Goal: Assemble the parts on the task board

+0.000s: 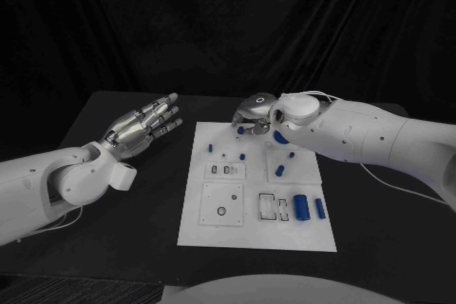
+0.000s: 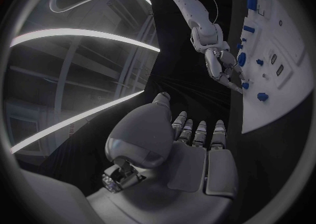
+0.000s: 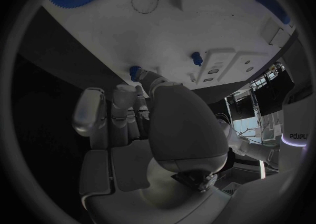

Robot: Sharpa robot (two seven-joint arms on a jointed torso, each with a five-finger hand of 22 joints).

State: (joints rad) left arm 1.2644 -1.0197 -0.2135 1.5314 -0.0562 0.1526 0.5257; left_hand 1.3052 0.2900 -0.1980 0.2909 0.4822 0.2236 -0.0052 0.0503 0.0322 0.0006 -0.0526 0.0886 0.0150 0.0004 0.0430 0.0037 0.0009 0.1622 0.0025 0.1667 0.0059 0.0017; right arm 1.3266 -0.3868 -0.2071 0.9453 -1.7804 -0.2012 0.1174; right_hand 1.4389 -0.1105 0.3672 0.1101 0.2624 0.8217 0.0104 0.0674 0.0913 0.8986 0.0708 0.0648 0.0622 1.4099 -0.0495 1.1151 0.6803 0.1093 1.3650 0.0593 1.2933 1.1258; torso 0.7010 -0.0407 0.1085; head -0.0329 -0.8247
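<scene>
The white task board lies in the middle of the black table. My right hand reaches down to the board's far edge and has a small blue part between its still open thumb and finger; the same part sits at its fingertips in the left wrist view. A blue gear lies just beside that hand. More blue parts lie along the board's right side, and small pegs stand nearer the left. My left hand hovers left of the board, fingers stretched out, holding nothing.
Rectangular recesses and a square plate with a round hole take up the board's near half. Black table surface surrounds the board on all sides. A dark curtain hangs behind the table.
</scene>
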